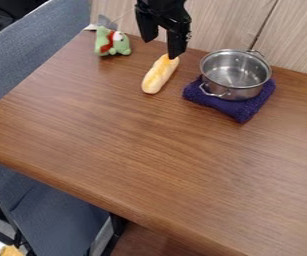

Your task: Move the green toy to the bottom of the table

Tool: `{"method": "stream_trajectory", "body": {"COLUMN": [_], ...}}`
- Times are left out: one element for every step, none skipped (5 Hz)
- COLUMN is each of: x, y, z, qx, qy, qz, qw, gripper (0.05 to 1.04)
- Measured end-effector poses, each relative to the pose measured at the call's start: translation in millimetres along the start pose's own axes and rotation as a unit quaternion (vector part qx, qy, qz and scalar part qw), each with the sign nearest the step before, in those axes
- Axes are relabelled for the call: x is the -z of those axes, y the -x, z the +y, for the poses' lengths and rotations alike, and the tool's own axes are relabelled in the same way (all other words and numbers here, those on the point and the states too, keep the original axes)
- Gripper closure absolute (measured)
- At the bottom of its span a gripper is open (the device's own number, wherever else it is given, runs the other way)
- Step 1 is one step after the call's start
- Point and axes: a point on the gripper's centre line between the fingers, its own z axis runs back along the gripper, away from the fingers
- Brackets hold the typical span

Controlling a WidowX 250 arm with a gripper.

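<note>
Black gripper (162, 48), suspended from the top edge, fingers directed downward, spread wide and grasping nothing. The green toy (121, 46) sits on the upper-left part of the table (149, 145), left of both fingers in the view, near but apart from them.

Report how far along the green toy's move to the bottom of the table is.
Nothing looks done yet: the green toy sits near the top left of the table. Nothing is in hand: the pincer is open, to the toy's right in the view, near the upper end of the bread. Grasping the toy, carrying it down and releasing it all seem left.
</note>
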Motion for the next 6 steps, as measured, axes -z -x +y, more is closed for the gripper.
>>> {"method": "stream_trajectory", "body": {"x": [13,12,6,4,17,24], "y": [4,2,7,11,20,29], "z": [-2,17,56,97,137,160], "qx": [-0.002,-0.031,-0.086,-0.147,-0.193,-0.205], "qy": [0.008,0.002,-0.012,-0.046,-0.079,-0.098], "qz": [0.017,0.019,0.017,0.016,0.041,0.054], "qw": [0.9998,0.9993,0.9961,0.9879,0.9771,0.9722], "gripper": [0.083,0.083,0.083,0.083,0.083,0.083]}}
